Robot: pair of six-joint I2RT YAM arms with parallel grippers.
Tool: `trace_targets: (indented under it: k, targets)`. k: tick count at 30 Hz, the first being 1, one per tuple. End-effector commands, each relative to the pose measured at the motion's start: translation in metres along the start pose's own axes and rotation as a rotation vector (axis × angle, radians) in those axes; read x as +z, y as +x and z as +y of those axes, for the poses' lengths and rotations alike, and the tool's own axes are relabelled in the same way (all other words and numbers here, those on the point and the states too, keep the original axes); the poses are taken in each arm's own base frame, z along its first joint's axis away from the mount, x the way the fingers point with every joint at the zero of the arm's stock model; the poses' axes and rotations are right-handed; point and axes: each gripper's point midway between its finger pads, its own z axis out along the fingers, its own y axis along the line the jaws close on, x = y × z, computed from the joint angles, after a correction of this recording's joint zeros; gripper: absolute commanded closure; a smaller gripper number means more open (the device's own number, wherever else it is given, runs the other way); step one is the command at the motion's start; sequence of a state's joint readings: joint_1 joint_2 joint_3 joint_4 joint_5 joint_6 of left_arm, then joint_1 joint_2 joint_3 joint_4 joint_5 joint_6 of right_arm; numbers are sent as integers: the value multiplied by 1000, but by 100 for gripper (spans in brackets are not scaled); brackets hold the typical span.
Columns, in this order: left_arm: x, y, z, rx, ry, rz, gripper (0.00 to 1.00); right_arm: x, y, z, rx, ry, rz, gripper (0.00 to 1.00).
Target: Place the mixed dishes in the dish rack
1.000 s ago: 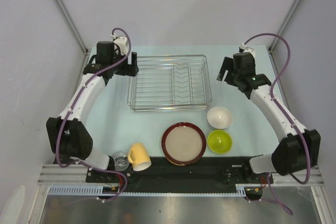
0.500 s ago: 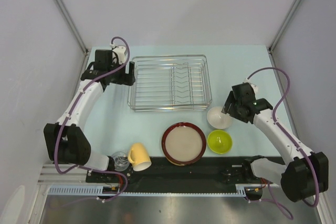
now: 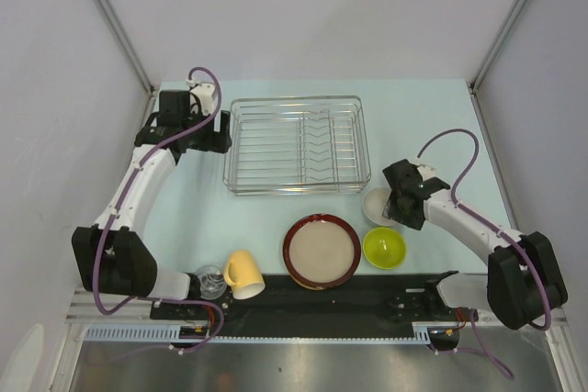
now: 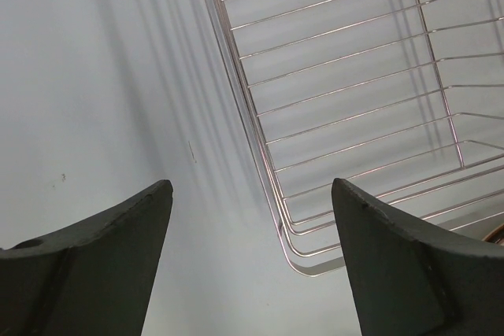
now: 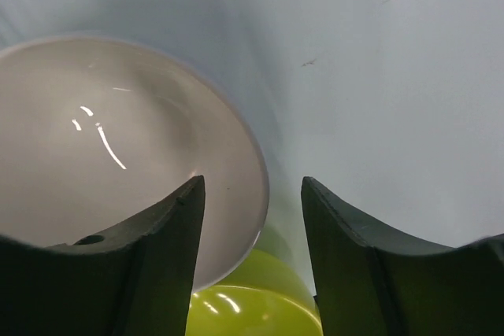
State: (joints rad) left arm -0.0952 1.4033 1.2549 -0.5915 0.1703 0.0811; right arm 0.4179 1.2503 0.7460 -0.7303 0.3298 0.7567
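Off the near right corner of the dish rack (image 3: 296, 189), the right gripper (image 3: 401, 201) hangs low over the white bowl (image 3: 375, 206), jaws parted and holding nothing. In the wrist view the right gripper (image 5: 250, 194) straddles the rim of the white bowl (image 5: 102, 147), one jaw over the inside and the other outside the wall, with no sign of a squeeze yet. The lime-green bowl (image 3: 384, 247) sits just beyond the white one on the side away from the rack, and in the wrist view the lime-green bowl (image 5: 252, 304) looks close enough to be nudged. A clean pickup probably calls for sinking the jaws a little further over the rim, closing on the wall alone, and lifting straight up before swinging toward the rack, so that the thin, glossy wall does not slip or knock its green neighbour. At the rack's left wall the left gripper (image 3: 219, 130) hovers wide open and empty; its own camera shows the left gripper (image 4: 252, 194) above the wire edge of the dish rack (image 4: 250, 116). The rack holds no dish. The red-rimmed beige plate (image 3: 320, 251), yellow mug (image 3: 241, 273) and small clear glass (image 3: 210, 280) wait along the rack's near side.
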Motion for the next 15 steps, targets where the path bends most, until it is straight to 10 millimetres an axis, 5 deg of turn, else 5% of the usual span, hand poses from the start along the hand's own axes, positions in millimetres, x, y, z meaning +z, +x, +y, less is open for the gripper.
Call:
trace_targets:
  k: [1,3,8,11,15]
  targets:
    - [-16,-10,0,19,8,-50,13,8,-8,-2,49,36,-63,47]
    - [-16,-9,1,18,7,-49,13,9,-11,-3,50,45,-81,52]
    - [-16,-6,2,14,7,-45,13,1,-20,-4,68,27,-120,89]
    - [-14,-3,2,14,9,-42,13,-12,-28,-3,74,-7,-162,99]
    - [-6,3,4,10,10,-27,13,-45,-44,-13,42,-4,-246,100]
